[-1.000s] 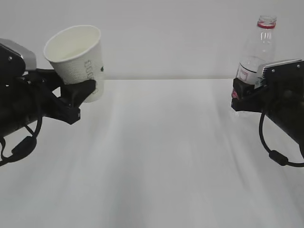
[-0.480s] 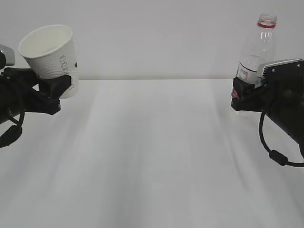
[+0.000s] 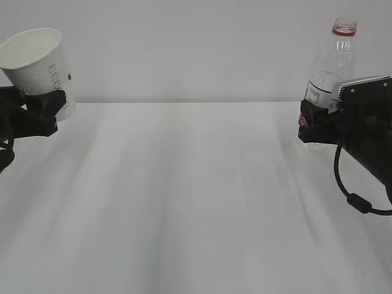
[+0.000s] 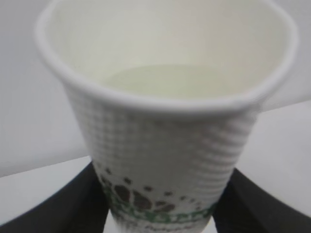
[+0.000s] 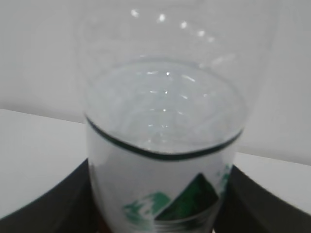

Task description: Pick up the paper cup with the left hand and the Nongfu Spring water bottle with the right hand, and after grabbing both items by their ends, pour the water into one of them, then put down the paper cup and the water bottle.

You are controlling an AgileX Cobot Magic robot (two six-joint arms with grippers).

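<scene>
At the far left of the exterior view my left gripper point(image 3: 46, 110) is shut on the lower end of the white paper cup point(image 3: 37, 67), which leans with its mouth up and to the left. In the left wrist view the paper cup point(image 4: 165, 131) fills the frame between both black fingers point(image 4: 77, 204), and pale water lies inside it. On the right, my right gripper point(image 3: 312, 119) is shut on the lower part of the Nongfu Spring water bottle point(image 3: 332, 61), upright, uncapped, red ring at the neck. The bottle point(image 5: 163, 145) sits between dark fingers point(image 5: 58, 204) in the right wrist view.
A white table point(image 3: 196, 196) stretches between the two arms, with a plain pale wall point(image 3: 196, 43) behind. A black cable point(image 3: 352, 196) loops under the right arm.
My left arm has carried the paper cup leftward, from left of centre to the frame's left edge. The right arm and bottle have stayed still.
</scene>
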